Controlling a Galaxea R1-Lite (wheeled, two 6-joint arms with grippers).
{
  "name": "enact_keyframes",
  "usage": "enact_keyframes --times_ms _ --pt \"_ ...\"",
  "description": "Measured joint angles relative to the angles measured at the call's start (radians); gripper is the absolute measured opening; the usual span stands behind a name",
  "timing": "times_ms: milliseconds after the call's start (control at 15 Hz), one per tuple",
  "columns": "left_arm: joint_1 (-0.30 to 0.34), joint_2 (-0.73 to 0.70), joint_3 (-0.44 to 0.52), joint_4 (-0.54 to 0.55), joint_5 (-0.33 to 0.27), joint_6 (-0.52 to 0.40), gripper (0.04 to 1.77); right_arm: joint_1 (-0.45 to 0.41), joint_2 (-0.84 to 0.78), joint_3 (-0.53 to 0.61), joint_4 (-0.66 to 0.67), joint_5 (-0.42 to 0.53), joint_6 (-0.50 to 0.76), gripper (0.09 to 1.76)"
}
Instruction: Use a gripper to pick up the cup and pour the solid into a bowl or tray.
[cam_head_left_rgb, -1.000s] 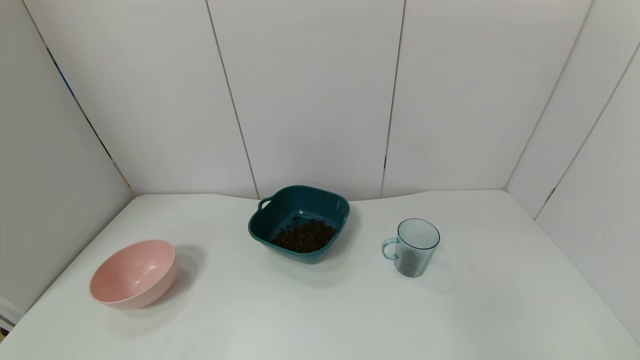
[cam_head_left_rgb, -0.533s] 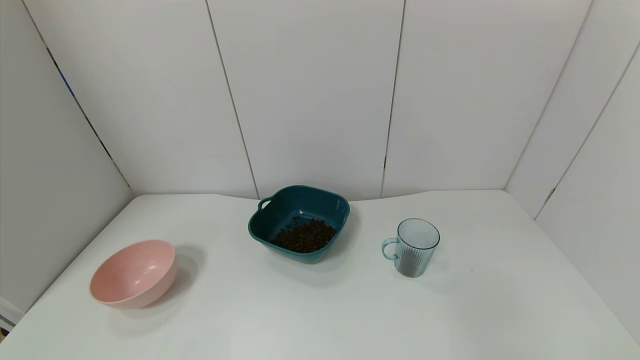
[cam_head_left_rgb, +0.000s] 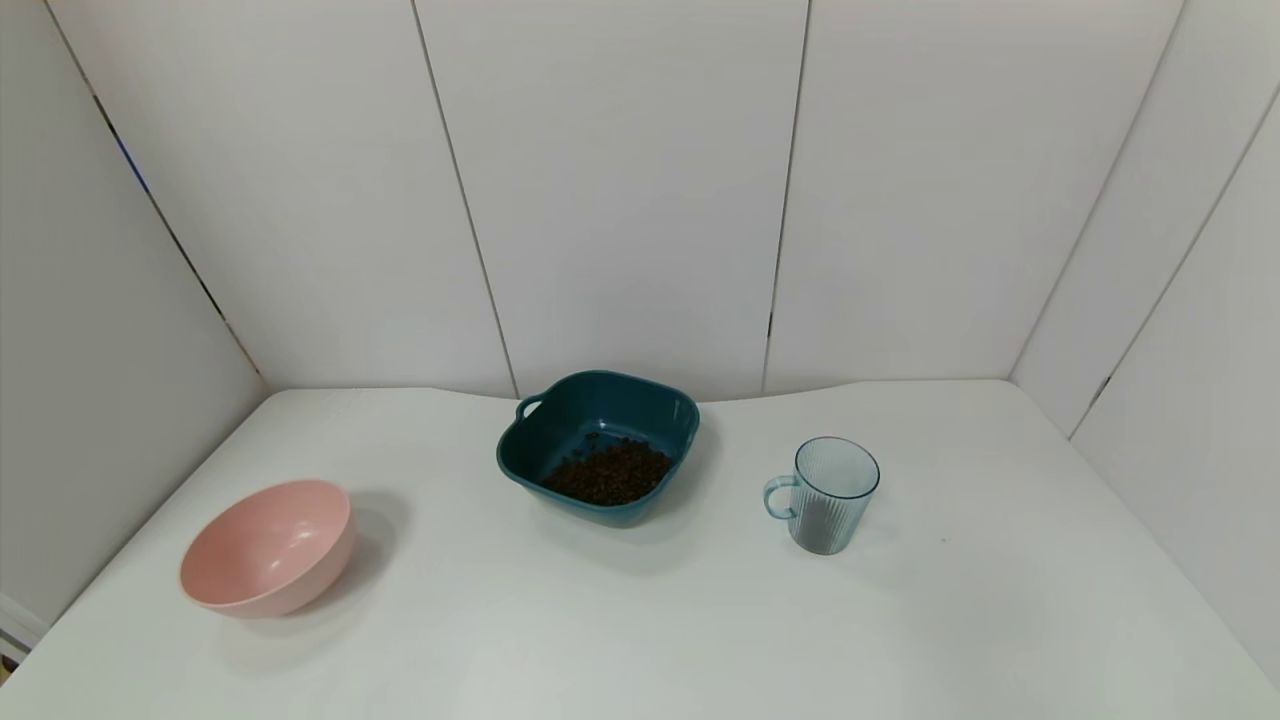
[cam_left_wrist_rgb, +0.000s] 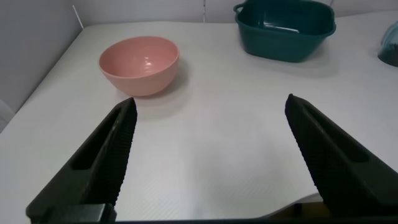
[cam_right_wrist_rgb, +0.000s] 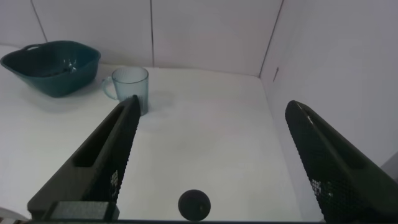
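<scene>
The light-blue ribbed cup (cam_head_left_rgb: 825, 493) stands upright on the white table, right of centre, handle toward the basin; it also shows in the right wrist view (cam_right_wrist_rgb: 129, 88). The dark teal basin (cam_head_left_rgb: 598, 446) sits at the middle back with a heap of dark brown granules (cam_head_left_rgb: 610, 471) inside; it also shows in the left wrist view (cam_left_wrist_rgb: 286, 28) and right wrist view (cam_right_wrist_rgb: 51, 65). Neither arm shows in the head view. My left gripper (cam_left_wrist_rgb: 210, 106) is open and empty near the table's front left. My right gripper (cam_right_wrist_rgb: 211, 109) is open and empty at the front right, well short of the cup.
A round pink bowl (cam_head_left_rgb: 268, 547) sits at the left front, also in the left wrist view (cam_left_wrist_rgb: 140, 63). White wall panels (cam_head_left_rgb: 620, 190) enclose the table on three sides. A small dark round spot (cam_right_wrist_rgb: 194, 204) shows low in the right wrist view.
</scene>
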Motion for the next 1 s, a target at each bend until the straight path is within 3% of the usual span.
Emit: enact_keyframes --times_ms 733,1000 --pt "0.0 0.0 0.0 0.0 0.0 0.0 1.72 -0.003 -0.111 0.294 -0.173 -0.006 -0.006 1.7" --pt "0.0 0.0 0.0 0.0 0.0 0.0 1.72 -0.003 -0.111 0.332 -0.163 -0.017 0.005 1.7"
